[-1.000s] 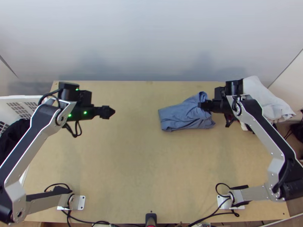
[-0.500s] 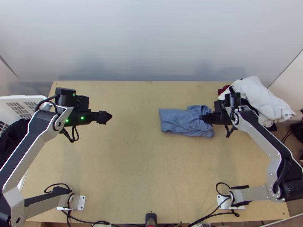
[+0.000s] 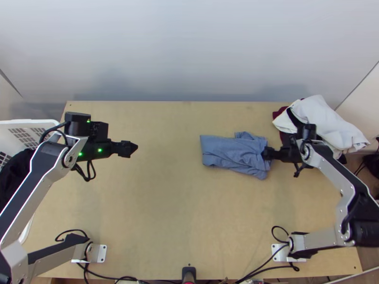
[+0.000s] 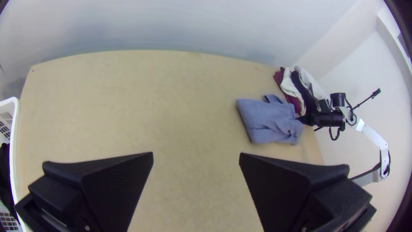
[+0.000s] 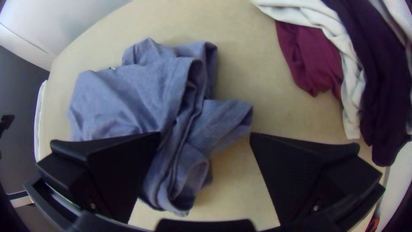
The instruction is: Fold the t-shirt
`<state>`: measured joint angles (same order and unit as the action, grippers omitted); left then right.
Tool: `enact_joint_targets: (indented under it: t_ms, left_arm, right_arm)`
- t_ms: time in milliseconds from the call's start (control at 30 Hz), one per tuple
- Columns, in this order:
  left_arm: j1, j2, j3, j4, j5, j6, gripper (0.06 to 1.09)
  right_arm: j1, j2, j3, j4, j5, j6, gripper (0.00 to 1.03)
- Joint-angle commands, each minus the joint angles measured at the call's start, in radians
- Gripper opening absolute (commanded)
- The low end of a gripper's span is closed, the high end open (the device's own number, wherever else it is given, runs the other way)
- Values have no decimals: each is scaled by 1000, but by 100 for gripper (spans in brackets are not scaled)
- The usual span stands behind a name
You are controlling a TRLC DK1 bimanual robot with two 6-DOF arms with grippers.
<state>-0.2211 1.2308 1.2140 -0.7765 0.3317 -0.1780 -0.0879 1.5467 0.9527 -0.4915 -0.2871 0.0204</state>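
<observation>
The t-shirt [image 3: 227, 151] is seen on the table [image 3: 166, 208], right of the middle and toward the far side. It is gathered into a compact, partly folded bundle, longer than it is deep. Its long axis is laid mostly left to right, with the right end turned slightly toward the near side. The left end is finished by a fairly straight folded edge; the right end is rumpled into loose folds, and a small flap is stuck out at the far side.

The right gripper [image 3: 265, 153] is placed at the rumpled right end and pointed left. Its fingers are spread wide: one is seen over the blue cloth, the other over bare table, and nothing is clamped between them. Whether the cloth is touched by either finger cannot be told.

The left gripper [image 3: 134, 148] is held over the left part of the table, well apart from the t-shirt and pointed right. Its fingers are also parted widely, and nothing is held.

At the far right corner, white, dark and maroon clothes [image 3: 327, 118] are heaped just beyond the right gripper. At the left edge, black cloth [image 3: 15, 173] is contained in a white basket [image 3: 28, 122].
</observation>
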Motion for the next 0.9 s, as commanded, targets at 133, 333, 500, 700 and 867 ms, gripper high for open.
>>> enact_joint_targets:
  t_ms: [133,333,500,700,867]
  left_arm:
    - [11,-68,-54,-3,1,0,103]
    - [16,-93,-68,-1,1,-5,103]
    - [19,-119,-74,-3,1,-14,103]
    - [46,-174,-96,-9,0,-12,103]
    - [92,-200,-99,-18,0,6,103]
  right_arm:
    - [-39,-212,-72,-130,-15,13,100]
    - [42,-241,-135,-193,-29,33,100]
    - [53,-192,-169,-122,-95,150,100]
    - [79,-34,-149,-1,-101,240,100]
    - [119,99,-68,54,-100,302,100]
